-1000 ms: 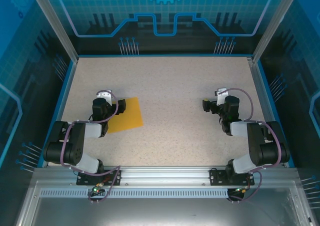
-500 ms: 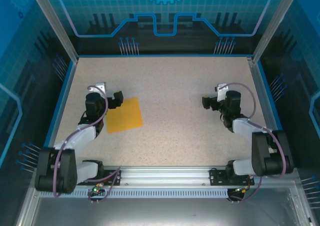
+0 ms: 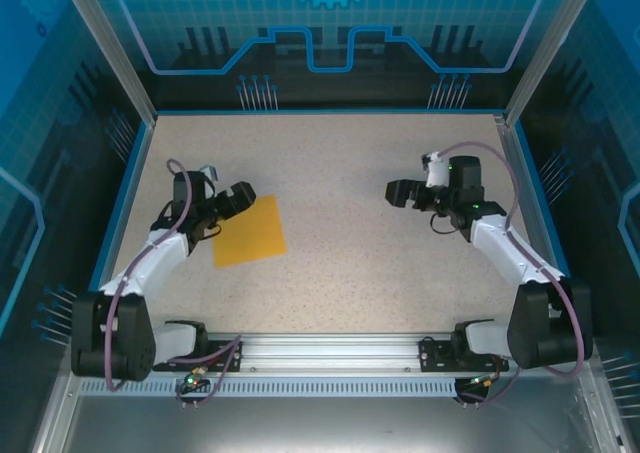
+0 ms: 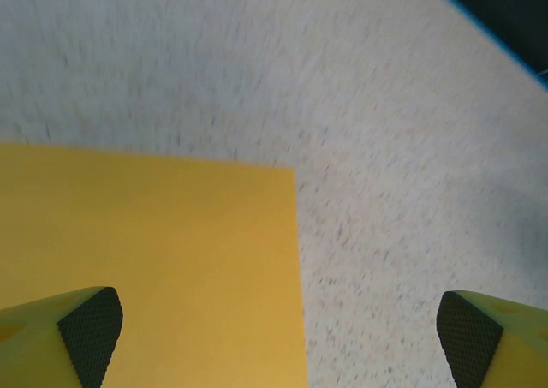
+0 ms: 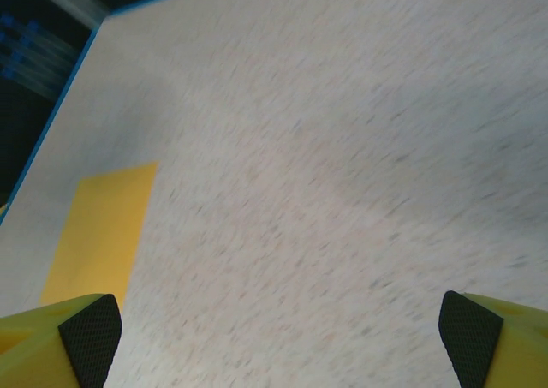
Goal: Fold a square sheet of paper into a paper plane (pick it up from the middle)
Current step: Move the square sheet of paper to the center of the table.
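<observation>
Approach step: square sheet of paper [image 3: 250, 231] lies flat, unfolded, at 9 o'clock on the desk [image 3: 340, 273]. Left fingers [image 4: 86, 337] are spread wide over its edge; right fingers [image 5: 86, 341] are spread wide at 3 o'clock. Next move probably calls for pinching the sheet's edge.

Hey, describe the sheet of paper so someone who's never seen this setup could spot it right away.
Start with the speckled beige table edged in blue. On its left half, by the left hand, lies the paper. It is a flat, unfolded orange-yellow square, bright against the pale surface and the one loose thing lying on it.
</observation>
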You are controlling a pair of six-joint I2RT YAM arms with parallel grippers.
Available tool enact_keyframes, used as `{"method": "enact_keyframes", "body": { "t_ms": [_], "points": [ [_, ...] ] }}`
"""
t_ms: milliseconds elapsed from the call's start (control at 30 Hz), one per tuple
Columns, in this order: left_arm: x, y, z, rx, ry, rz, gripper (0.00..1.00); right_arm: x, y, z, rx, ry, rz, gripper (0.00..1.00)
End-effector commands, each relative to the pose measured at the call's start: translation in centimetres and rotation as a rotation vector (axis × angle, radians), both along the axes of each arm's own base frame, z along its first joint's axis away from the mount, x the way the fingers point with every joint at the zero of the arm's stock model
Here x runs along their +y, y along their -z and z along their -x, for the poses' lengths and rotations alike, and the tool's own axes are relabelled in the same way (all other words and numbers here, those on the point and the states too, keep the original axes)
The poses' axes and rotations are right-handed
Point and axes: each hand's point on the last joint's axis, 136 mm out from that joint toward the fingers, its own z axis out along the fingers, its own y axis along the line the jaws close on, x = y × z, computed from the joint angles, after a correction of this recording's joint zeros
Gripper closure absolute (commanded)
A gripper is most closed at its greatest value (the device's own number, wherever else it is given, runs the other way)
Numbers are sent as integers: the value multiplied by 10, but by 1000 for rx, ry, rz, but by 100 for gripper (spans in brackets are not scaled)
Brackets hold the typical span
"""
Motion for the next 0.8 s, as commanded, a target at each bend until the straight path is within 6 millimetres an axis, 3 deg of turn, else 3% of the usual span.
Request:
{"method": "enact_keyframes", "body": {
  "t_ms": [0, 167, 333, 600, 767],
  "points": [
    [-21, 13, 9, 123, 38, 98, 2, 32, 7, 23, 83, -98, -17, 1],
    [-32, 52, 17, 252, 40, 86, 2, 51, 15, 32, 99, -126, 11, 0],
    [-53, 72, 19, 303, 83, 77, 1, 57, 28, 39, 120, -141, 49, 1],
    [-95, 91, 26, 349, 126, 91, 2, 35, 66, 52, 206, -53, 132, 1],
    [-150, 103, 31, 368, 227, 126, 2, 19, 84, 63, 256, 10, 177, 1]
  ]
}}
